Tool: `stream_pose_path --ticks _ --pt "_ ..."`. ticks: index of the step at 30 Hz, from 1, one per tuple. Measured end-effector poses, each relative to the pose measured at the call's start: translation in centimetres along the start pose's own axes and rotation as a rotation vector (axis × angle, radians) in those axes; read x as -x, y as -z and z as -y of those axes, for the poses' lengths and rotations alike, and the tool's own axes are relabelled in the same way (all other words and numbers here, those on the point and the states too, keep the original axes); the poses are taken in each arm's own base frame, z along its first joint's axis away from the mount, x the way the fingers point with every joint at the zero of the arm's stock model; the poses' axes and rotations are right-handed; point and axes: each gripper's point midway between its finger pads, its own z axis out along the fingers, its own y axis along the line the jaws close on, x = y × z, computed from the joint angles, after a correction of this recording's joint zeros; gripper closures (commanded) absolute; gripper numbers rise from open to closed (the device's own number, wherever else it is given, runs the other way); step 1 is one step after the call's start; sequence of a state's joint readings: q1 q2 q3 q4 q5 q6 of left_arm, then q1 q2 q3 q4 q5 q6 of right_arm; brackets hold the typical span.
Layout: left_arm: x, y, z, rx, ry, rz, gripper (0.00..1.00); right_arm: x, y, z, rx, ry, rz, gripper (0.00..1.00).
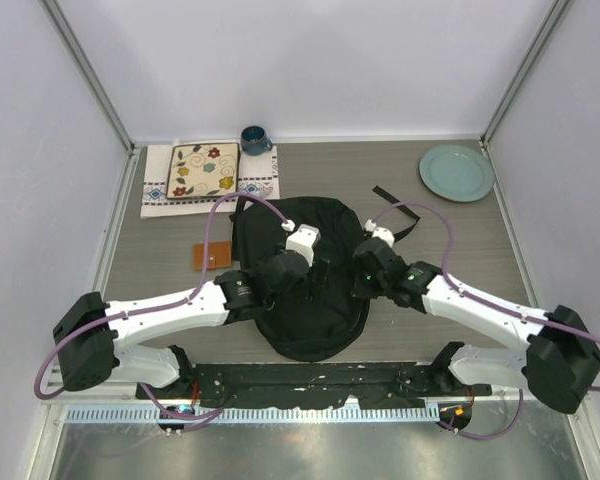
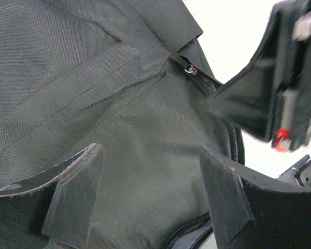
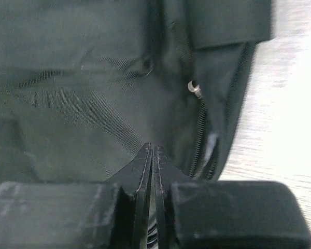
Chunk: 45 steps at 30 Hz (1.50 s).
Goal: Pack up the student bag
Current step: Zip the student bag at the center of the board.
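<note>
The student bag point(image 1: 305, 300) is a large black fabric backpack lying flat mid-table, rounded end toward me. My left gripper point(image 1: 300, 272) hovers over its middle. In the left wrist view it point(image 2: 150, 155) is open, fingers point(image 2: 78, 187) apart just above the bag's fabric point(image 2: 93, 78), with nothing between them. A zipper pull point(image 2: 191, 69) shows further up. My right gripper point(image 1: 362, 275) is at the bag's right edge. In the right wrist view it point(image 3: 153, 149) is shut, tips against the bag's fabric point(image 3: 67, 104) beside the zipper, near a metal pull point(image 3: 195, 89). I see nothing between its jaws.
A thin orange-brown item point(image 1: 212, 256) lies just left of the bag. A patterned square plate point(image 1: 203, 170) on a placemat and a blue mug point(image 1: 254, 139) stand at the back left. A green plate point(image 1: 456, 172) is at the back right. A black strap point(image 1: 392, 197) trails to the right of the bag.
</note>
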State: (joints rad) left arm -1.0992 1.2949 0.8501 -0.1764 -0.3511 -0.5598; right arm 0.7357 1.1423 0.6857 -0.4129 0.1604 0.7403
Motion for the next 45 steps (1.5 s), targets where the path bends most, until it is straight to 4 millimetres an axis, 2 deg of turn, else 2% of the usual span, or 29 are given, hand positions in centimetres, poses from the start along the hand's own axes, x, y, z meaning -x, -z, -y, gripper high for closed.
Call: stream_pose_path --ticks 2,4,6,9,14,20,25,27,30,32,33,36,37,40,45 --pt "0.0 0.0 -0.1 0.002 -0.001 -0.001 0.22 -1.5 -0.6 -1.0 0.014 0.026 -0.038 0.9" --pt "-0.1 0.0 -0.1 0.005 -0.002 -0.004 0.22 -2.3 -1.2 -0.8 -0.007 0.034 -0.059 0.91" --pt "-0.3 0.0 -0.3 0.01 -0.005 -0.011 0.22 -2.6 -1.8 0.5 -0.07 0.035 -0.049 0.95" --pt "-0.4 0.1 -0.4 0.014 -0.007 -0.017 0.22 -3.0 -1.9 2.9 -0.178 0.02 -0.036 0.96" --pt "-0.6 0.0 -0.6 0.02 -0.009 -0.021 0.22 -4.5 -2.3 5.6 -0.258 -0.027 -0.026 0.96" --pt "-1.0 0.1 -0.8 0.025 -0.012 -0.028 0.23 -4.9 -3.2 6.2 -0.273 -0.099 0.007 0.98" --pt "-1.3 0.5 -1.3 0.034 -0.015 -0.032 0.22 -4.5 -3.4 5.9 -0.26 -0.123 0.033 0.95" --pt "-1.1 0.9 -1.4 0.034 -0.013 -0.024 0.22 -4.1 -3.0 5.6 -0.248 -0.124 0.041 0.87" --pt "-0.5 1.3 -1.4 0.032 -0.006 -0.006 0.2 -3.4 -1.7 5.2 -0.22 -0.119 0.058 0.71" --pt "-0.1 1.5 -1.4 0.032 -0.002 0.007 0.19 -2.2 -0.4 4.5 -0.185 -0.118 0.092 0.64" --pt "0.0 1.7 -1.5 0.034 -0.001 0.012 0.19 -1.0 0.5 3.8 -0.156 -0.121 0.123 0.52" --pt "0.3 1.9 -1.8 0.039 -0.002 0.019 0.18 1.5 2.0 2.0 -0.102 -0.132 0.185 0.41" --pt "0.3 1.9 -1.8 0.041 -0.007 0.02 0.18 2.0 2.2 1.8 -0.095 -0.136 0.194 0.41" --pt "0.1 2.0 -2.1 0.048 -0.016 0.013 0.18 1.5 1.6 2.0 -0.106 -0.127 0.17 0.39" --pt "0.1 2.0 -2.1 0.05 -0.018 0.01 0.18 -1.6 -0.3 3.8 -0.16 -0.104 0.076 0.36"
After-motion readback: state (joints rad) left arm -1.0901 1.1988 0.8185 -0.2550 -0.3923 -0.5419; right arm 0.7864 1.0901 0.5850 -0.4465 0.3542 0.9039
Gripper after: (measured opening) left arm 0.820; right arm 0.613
